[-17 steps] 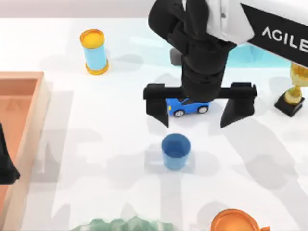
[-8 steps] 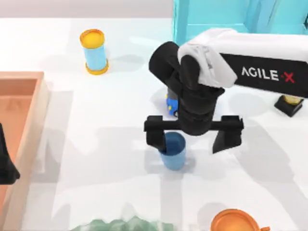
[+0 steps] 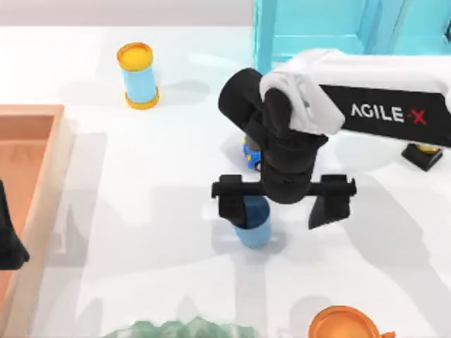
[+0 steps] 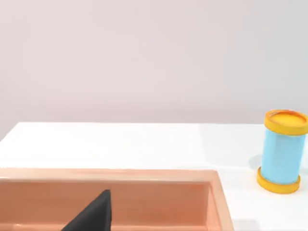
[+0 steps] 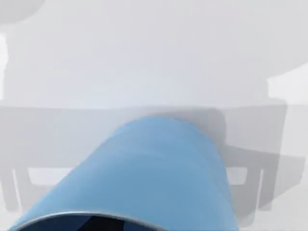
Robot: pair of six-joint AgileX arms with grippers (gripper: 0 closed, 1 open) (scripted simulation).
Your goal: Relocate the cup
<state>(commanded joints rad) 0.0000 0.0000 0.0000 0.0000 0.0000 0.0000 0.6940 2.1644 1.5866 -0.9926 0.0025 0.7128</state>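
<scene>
Step in hand: the reach for a grasp. The right gripper (image 3: pixel 282 205) hangs low over the cup (image 3: pixel 254 227), near the middle of the table (image 3: pixel 141 204) and somewhat toward its front edge. Its fingers are spread wide and released, holding nothing.

The cup stands upright on the table. Seen from above, the left finger (image 3: pixel 230 208) overlaps the cup's left rim, while the right finger (image 3: pixel 330 208) stands well apart from it on the right. The cup is thus off-centre in the opening, close to the left finger; that finger is in the cup's mouth. The right wrist view shows the cup's wall (image 5: pixel 159 168) close under the camera, with the dark inside at the picture's lower edge.

Next move, as a judgement: close from here, with the left finger in the cup's mouth and the right finger outside, to pinch the cup's right wall.

The left gripper (image 3: pixel 8 239) is parked at the table's left edge, over the tray (image 3: pixel 32 134).
</scene>
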